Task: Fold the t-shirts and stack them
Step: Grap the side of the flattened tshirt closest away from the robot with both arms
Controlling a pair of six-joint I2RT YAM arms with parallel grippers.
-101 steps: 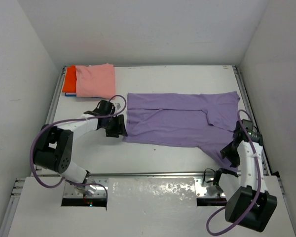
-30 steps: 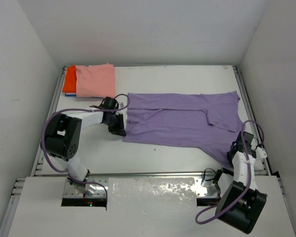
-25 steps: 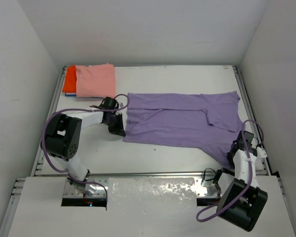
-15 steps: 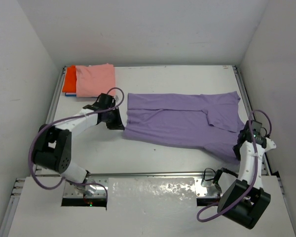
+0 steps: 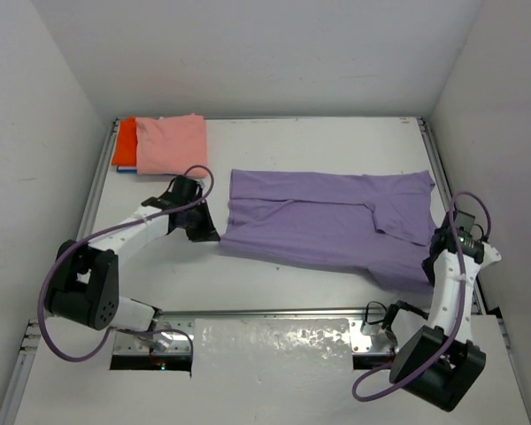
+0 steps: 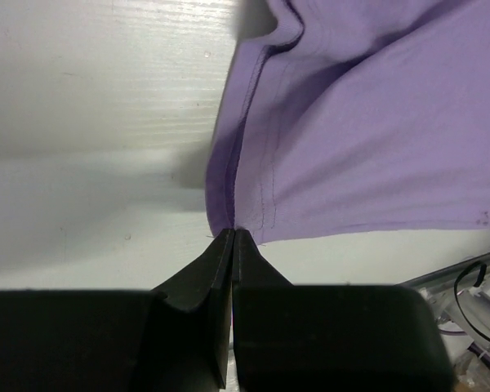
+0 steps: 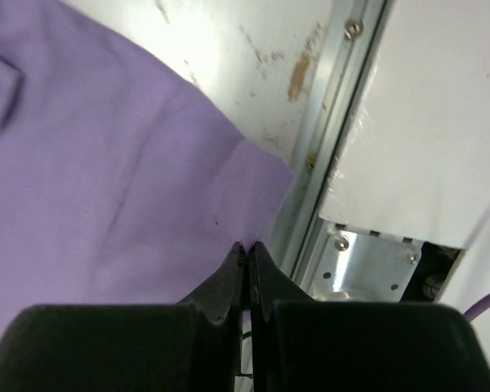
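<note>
Two pinches hold the lavender-purple soft cloth t-shirt [image 5: 327, 226], one at each near corner. My left gripper [image 6: 231, 237] is closed tight, its tips meeting on the stitched hem at the shirt's near left corner. My right gripper [image 7: 247, 247] is closed the same way on the near right edge of the cloth. The shirt lies across the middle of the white table [image 5: 319, 142] with its near edge lifted, stretched between my two arms.

On my right the cloth ends just beside the metal side rail [image 7: 310, 163], so there is little room there. Bare table runs along the far side of the shirt, and a narrower bare strip runs along its near side. To the left, open surface separates the shirt from the folded salmon-pink cloth t-shirt [image 5: 171, 143] in the far left corner.

The bright orange-red cloth t-shirt [image 5: 124, 142] lies under the pink one, with only a strip along its left side showing. How much cloth sits between my closed pads I cannot tell. Both wrist views cut the shirt off at their edges.
</note>
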